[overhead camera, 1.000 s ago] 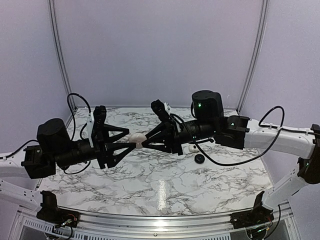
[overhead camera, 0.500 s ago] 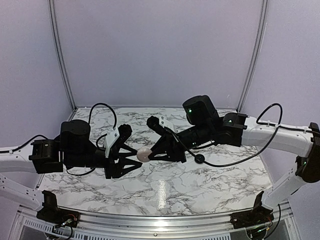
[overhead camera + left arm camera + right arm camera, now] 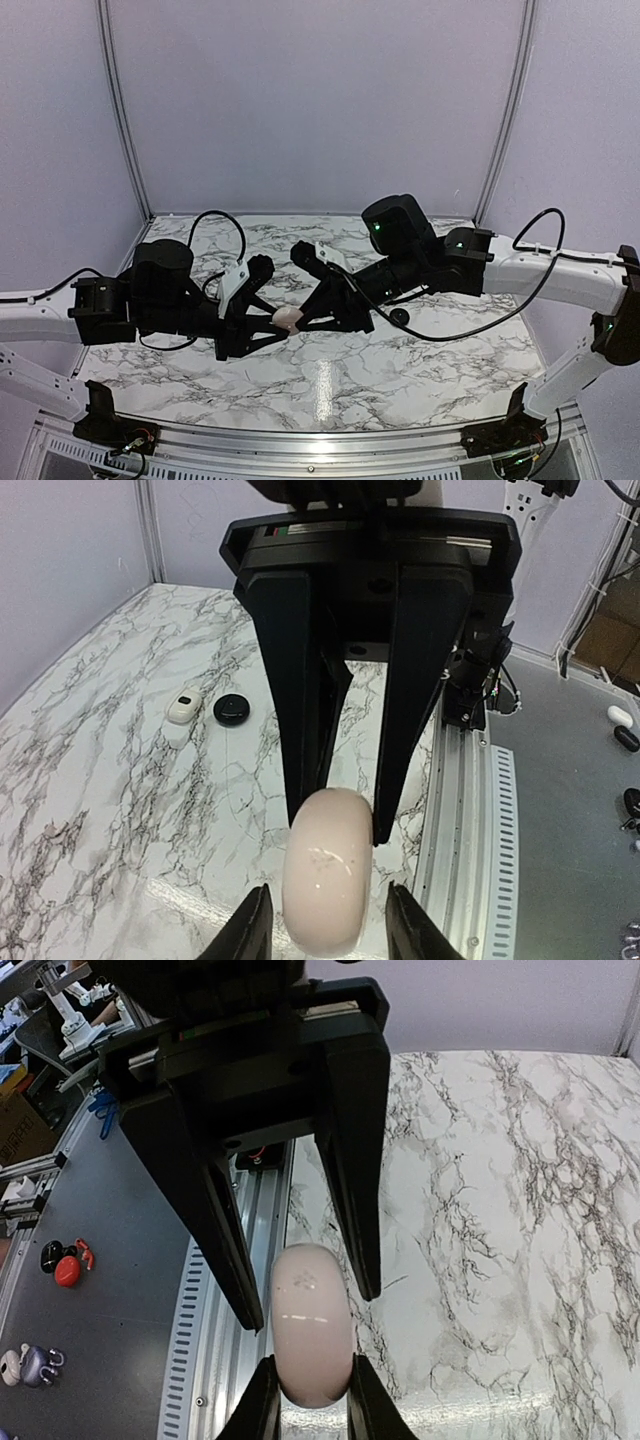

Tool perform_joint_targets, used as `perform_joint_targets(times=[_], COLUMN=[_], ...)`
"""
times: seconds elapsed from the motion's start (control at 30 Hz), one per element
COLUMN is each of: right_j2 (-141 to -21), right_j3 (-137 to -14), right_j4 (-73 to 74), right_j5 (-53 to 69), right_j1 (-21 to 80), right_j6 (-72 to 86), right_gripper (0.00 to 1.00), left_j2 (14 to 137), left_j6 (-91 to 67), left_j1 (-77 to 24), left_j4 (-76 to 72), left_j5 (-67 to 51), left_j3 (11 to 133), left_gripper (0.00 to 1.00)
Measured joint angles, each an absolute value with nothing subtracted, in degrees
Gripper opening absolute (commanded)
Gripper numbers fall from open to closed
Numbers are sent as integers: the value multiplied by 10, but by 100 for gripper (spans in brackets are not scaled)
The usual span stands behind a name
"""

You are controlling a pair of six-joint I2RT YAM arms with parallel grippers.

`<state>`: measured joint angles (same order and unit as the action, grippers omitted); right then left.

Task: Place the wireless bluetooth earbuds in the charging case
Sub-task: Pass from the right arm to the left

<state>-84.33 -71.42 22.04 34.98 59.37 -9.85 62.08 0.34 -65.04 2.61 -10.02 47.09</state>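
Right wrist, charging case point(image 3: 312, 1325) clamped in right tool point(image 3: 311, 1400), left tool point(image 3: 328, 930) apart astride it (lid shut)

I'm watching my right tool point(image 3: 308, 1400) pinching the cream case point(image 3: 312, 1330) over the bench point(image 3: 500, 1210), with the left tool point(image 3: 308, 1302) straddling its far end from opposite.

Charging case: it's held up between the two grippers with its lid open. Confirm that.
Not quite. The charging case is up between the left gripper and the right gripper, but its lid is shut. Both wrist views show a smooth, closed pebble.
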Motion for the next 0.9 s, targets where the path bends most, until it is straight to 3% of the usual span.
perform_joint_targets(times=[0.13, 0.23, 0.33, 0.4, 0.5, 0.63, 0.9], right_j2=[-844, -844, -843, -842, -829, -781, -749], right_j3=[-714, -714, -714, -714, -709, -668, -616], right_j4=[224, 227, 227, 221, 197, 134, 5], right_j5=[354, 357, 358, 357, 359, 373, 397], right_j1=[597, 597, 597, 595, 585, 554, 545], right_j6=[-101, -108, -107, -102, -87, -52, 9], right_gripper=[4, 14, 32, 34, 48, 55, 56], left_j2=[625, 626, 625, 620, 607, 583, 563], left_j6=[4, -2, -13, -22, -35, -42, -58], left_j1=[-650, -649, -645, -640, -631, -627, -626], left_j4=[17, 16, 11, -9, -44, -86, -173], left_j5=[-111, -124, -132, -136, -139, -138, -136], left_j3=[471, 471, 469, 458, 443, 431, 408], left_gripper=[18, 8, 4, 2, 1, 0, 0])
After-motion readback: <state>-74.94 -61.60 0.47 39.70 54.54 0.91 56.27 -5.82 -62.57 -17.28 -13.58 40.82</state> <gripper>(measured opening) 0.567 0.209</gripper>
